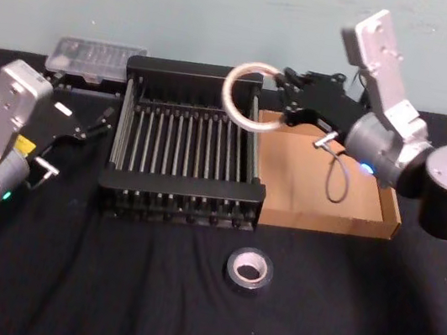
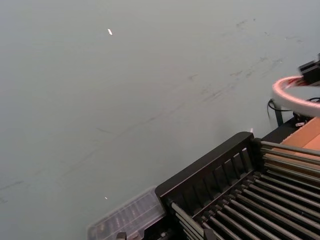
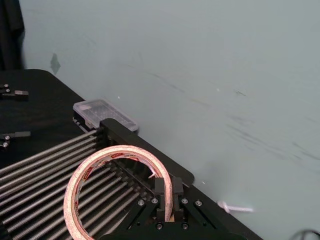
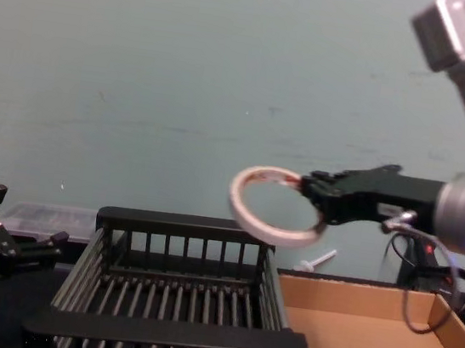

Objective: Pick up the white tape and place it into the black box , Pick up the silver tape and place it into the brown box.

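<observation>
The white tape [image 1: 235, 106], a thin ring with red marks, hangs in the air above the back right corner of the black box [image 1: 182, 185]. My right gripper [image 1: 280, 100] is shut on the ring's edge, as the right wrist view shows [image 3: 167, 192] with the tape [image 3: 120, 151] over the crate's bars. In the chest view the tape [image 4: 280, 234] is a little above the crate's rear rim [image 4: 183, 223]. The brown box [image 1: 304, 197] lies right of the crate. The silver tape [image 1: 249, 269] lies flat on the cloth in front of both boxes. My left gripper [image 1: 99, 121] rests open left of the crate.
A clear plastic case [image 1: 96, 58] sits behind the crate's left rear corner. A cable loop [image 1: 337, 177] from my right arm hangs over the brown box. A pale green wall stands close behind the table. Black cloth covers the table.
</observation>
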You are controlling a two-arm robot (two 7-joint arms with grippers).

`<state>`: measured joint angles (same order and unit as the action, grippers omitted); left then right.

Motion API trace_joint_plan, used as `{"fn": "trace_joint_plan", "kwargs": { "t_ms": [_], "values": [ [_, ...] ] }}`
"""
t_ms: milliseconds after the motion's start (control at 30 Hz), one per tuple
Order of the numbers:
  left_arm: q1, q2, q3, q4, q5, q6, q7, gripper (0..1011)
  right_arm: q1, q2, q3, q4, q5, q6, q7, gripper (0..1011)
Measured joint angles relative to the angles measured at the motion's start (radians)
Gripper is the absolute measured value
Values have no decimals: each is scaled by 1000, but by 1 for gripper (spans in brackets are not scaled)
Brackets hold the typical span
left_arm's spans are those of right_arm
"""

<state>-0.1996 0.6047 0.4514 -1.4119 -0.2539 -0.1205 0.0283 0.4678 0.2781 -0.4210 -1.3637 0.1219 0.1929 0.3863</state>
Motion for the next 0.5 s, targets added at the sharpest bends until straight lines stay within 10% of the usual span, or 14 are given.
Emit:
{"fn": "trace_joint_plan", "kwargs": {
  "t_ms": [500],
  "values": [
    [0, 0, 0, 0, 0, 0, 0, 1001, 83, -102, -71, 187, -31, -55, 11, 91]
  ]
}}
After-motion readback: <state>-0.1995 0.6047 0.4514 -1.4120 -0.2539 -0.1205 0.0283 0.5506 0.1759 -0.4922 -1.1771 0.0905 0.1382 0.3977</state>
